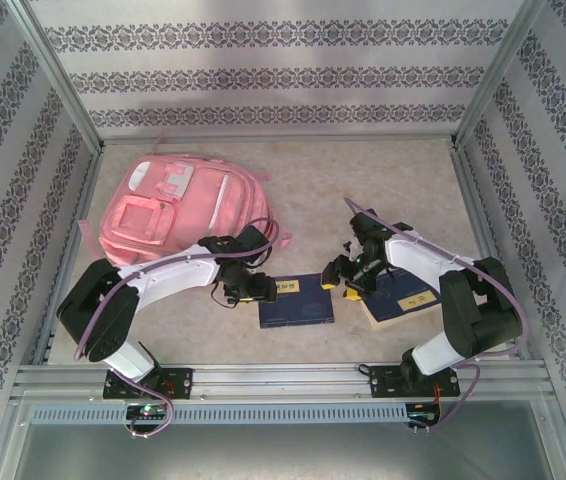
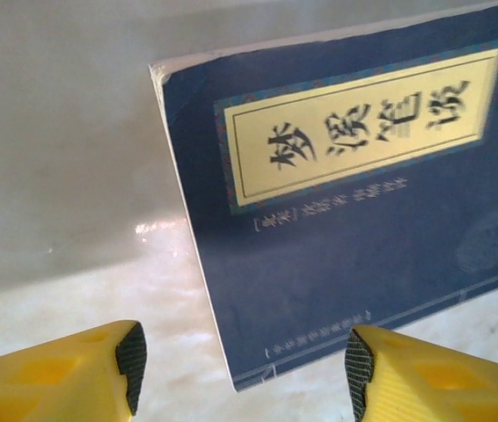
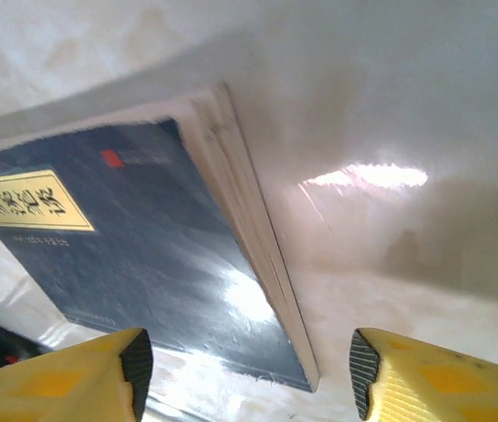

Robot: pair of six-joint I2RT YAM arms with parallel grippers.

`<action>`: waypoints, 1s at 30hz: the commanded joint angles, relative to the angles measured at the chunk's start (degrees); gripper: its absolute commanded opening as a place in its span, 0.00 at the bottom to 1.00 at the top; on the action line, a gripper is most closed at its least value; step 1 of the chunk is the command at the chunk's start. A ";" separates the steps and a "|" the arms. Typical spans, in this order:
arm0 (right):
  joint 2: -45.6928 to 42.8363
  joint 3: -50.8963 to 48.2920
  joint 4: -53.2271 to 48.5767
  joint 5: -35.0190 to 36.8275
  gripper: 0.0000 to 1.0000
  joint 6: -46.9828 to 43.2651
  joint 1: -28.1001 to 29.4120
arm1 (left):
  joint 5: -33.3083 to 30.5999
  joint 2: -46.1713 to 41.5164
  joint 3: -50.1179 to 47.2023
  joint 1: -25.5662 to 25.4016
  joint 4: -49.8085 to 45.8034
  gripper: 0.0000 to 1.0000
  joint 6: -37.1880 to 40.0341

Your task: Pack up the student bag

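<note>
Two dark blue books and one bag share the table (image 1: 363,180), and the coming move turns on how the books lie from the bag.

The bag (image 1: 183,210) is soft pink fabric with pale patches and zip pockets. It lies front-up at the far left, its long axis running roughly across the table. It sits beyond the left arm, so that arm is clearly the nearer one. Whether its main opening is unzipped I cannot tell.

The left book (image 1: 296,302) lies flat near the front centre, well apart from the bag and to the bag's near right. From the left wrist, this book (image 2: 363,220) shows a smooth cover, a cream title label and a thin white page edge.

The right book (image 1: 403,297) lies just beside it, turned at an angle. From the right wrist, the left book (image 3: 135,255) shows a glossy cover and a thick block of pages.

The left gripper (image 1: 248,287) hovers at the left book's left edge. Its yellow fingers are spread with nothing between them, and the book's corner lies just ahead of the left gripper (image 2: 240,369).

The right gripper (image 1: 346,272) hangs over the left book's right edge. Seen from the wrist, the right gripper (image 3: 245,374) is likewise spread and empty, straddling the book's page edge.

Judging by this, each book needs a pinch on its edge before it can be carried far-left.
</note>
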 commanded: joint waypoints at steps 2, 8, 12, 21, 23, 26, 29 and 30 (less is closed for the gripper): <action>5.48 4.74 -2.51 6.98 0.66 -5.26 2.21 | 1.91 3.29 -1.02 -0.04 6.50 0.57 -1.90; 11.39 8.83 -1.41 7.79 0.63 -7.39 5.71 | 2.16 6.71 0.09 -0.10 8.30 0.52 -1.34; 13.54 11.02 -1.26 7.07 0.60 -7.99 7.92 | 2.47 9.13 1.30 -0.04 8.61 0.49 -0.17; 10.21 12.83 -3.43 6.24 0.46 -9.10 12.27 | 2.29 11.81 4.95 -0.04 6.79 0.43 2.75; 9.20 11.97 -3.36 5.32 0.36 -8.53 11.78 | 1.83 11.73 5.42 0.05 6.29 0.42 3.13; 7.79 9.79 -2.36 3.11 0.19 -6.17 9.87 | 1.40 11.34 5.61 0.56 4.92 0.41 3.33; 6.80 7.21 -1.09 1.17 0.09 -3.83 6.73 | 0.78 9.28 4.88 1.26 3.00 0.46 3.17; 6.70 6.63 -0.62 0.28 0.08 -3.10 5.92 | 0.69 8.30 4.29 1.45 2.46 0.50 2.95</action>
